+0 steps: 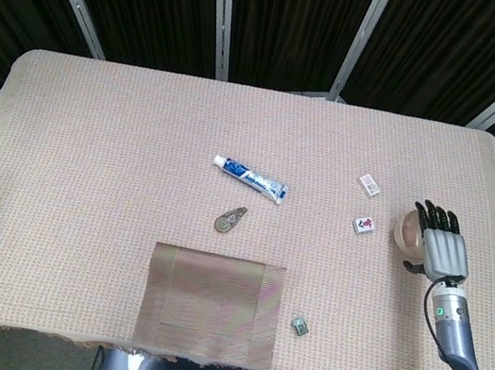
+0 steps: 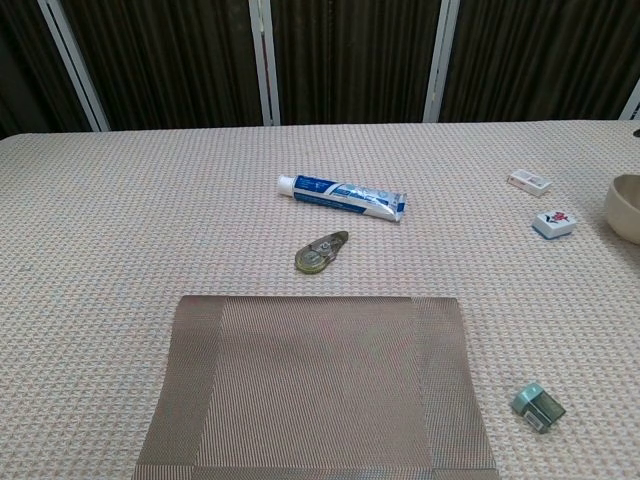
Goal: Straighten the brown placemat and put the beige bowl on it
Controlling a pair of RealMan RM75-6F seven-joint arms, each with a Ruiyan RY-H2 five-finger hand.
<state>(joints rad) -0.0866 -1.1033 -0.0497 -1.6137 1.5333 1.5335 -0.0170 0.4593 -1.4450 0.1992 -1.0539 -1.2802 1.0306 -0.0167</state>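
The right hand (image 1: 439, 250) is open beside the bowl (image 1: 408, 229) at the table's right edge; a loose hold could drop it short of the mat (image 1: 212, 305).

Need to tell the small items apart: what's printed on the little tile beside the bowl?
The white tile has a red mark on top and a pale blue base; the chest view shows it best.

— Table (image 1: 93, 139) covering?
— Coarse woven cloth, matt, fringed at the near edge.
— Brown placemat (image 1: 212, 304)?
— Fine ribbed weave, faint sheen.
— Beige bowl (image 2: 626, 206)?
— Smooth, matt.
— Toothpaste tube (image 1: 250, 178)?
— Glossy plastic.
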